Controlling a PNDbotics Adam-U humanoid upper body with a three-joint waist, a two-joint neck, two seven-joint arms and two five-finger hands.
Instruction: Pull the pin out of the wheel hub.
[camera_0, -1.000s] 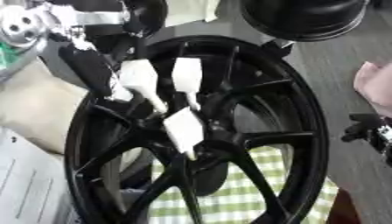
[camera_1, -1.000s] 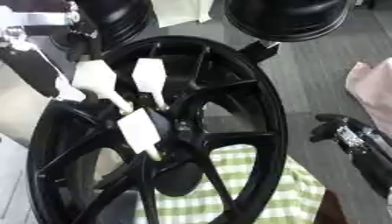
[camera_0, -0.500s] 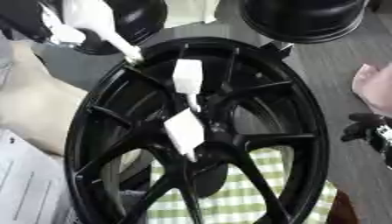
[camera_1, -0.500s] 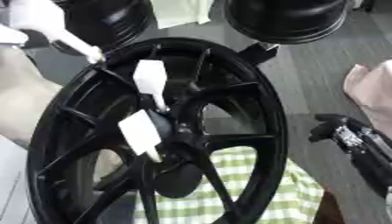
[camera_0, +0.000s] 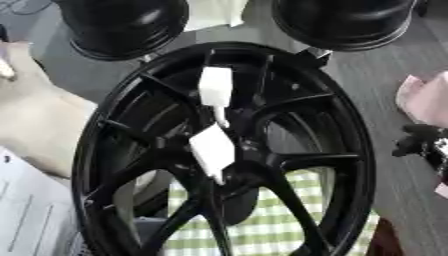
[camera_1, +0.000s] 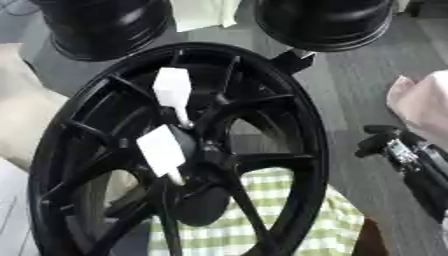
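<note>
The big black wheel (camera_0: 227, 150) stands tilted in front of you, with a green checked cloth (camera_1: 289, 220) under it. Two white pins stick out of the hub in the middle. The upper pin (camera_0: 214, 90) points up and the lower pin (camera_0: 213, 150) sits just below it. No robot hand touches them. Your right robot hand (camera_1: 398, 150) waits at the right edge, well apart from the wheel; I cannot tell if it is curled. Your left robot hand is out of sight. Grab one pin by its wide white end, then pull straight along its stem, not sideways.
</note>
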